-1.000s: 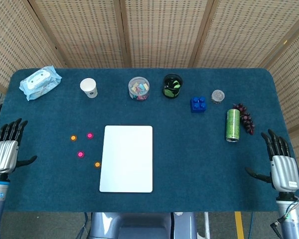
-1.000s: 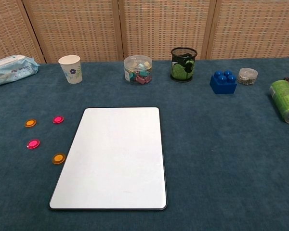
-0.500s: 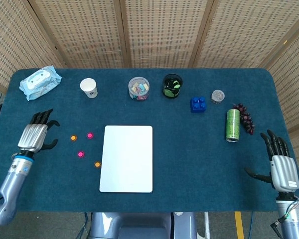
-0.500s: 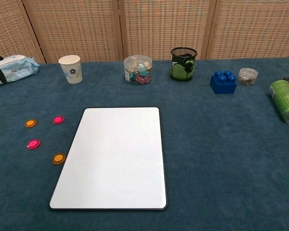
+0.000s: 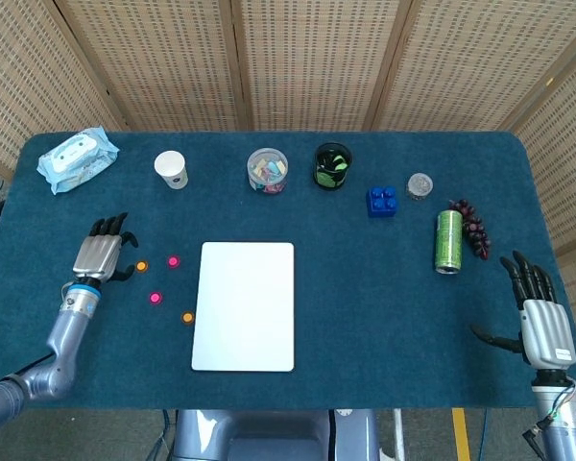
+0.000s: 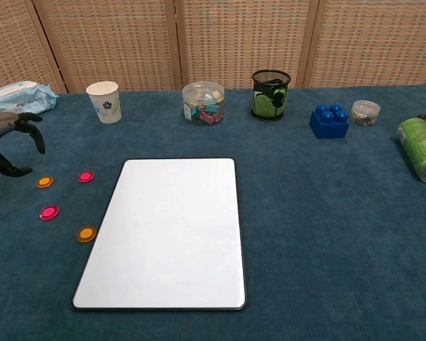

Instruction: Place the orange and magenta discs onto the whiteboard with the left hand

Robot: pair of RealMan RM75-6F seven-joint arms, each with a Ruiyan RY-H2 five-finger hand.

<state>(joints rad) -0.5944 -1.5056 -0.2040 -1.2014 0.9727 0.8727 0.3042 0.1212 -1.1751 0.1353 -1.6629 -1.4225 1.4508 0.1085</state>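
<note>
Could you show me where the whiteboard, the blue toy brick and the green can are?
whiteboard [image 5: 245,305]: head view, middle of its white face.
blue toy brick [image 6: 329,122]: chest view, its front side below the studs.
green can [image 5: 448,240]: head view, middle of its side as it lies on the table.

Two orange discs [image 5: 141,266] and two magenta discs [image 5: 173,261] lie flat just left of the white whiteboard [image 5: 245,305].
</note>
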